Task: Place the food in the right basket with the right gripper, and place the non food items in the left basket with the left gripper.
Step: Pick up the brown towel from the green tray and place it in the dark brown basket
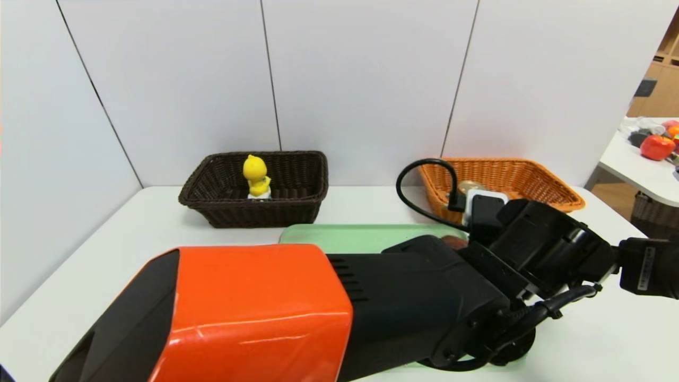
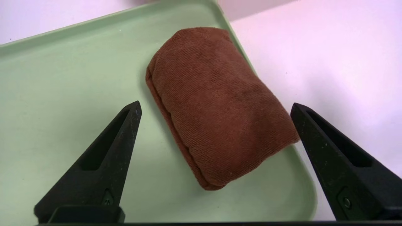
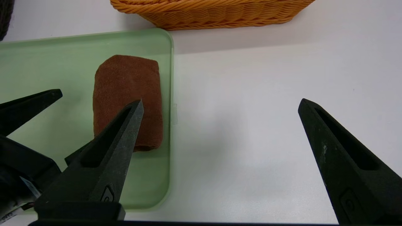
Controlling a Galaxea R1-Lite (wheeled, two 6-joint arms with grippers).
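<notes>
Hovering over the green tray (image 2: 62, 78), my left gripper (image 2: 215, 108) has its jaws spread wide, one black fingertip (image 2: 133, 108) above the tray floor and the other out past the tray's edge, over the white table (image 2: 329, 47). Between them, untouched, lies the rolled brown towel (image 2: 216, 106), on its side against the tray's right rim.

My right gripper (image 3: 220, 105) hangs just beside the tray over bare table, jaws also wide and holding nothing; one of its fingers overlaps the towel only in the wrist view, and I cannot tell more than that it is above it.

Farther back, the orange-tan basket (image 1: 530, 183) sits on my right, with the gold lid of the tin can (image 1: 471, 187) showing inside it behind my left arm's wrist. On my left stands the dark brown basket (image 1: 297, 207), with the yellow duck toy (image 1: 256, 175) upright inside on its white base.
</notes>
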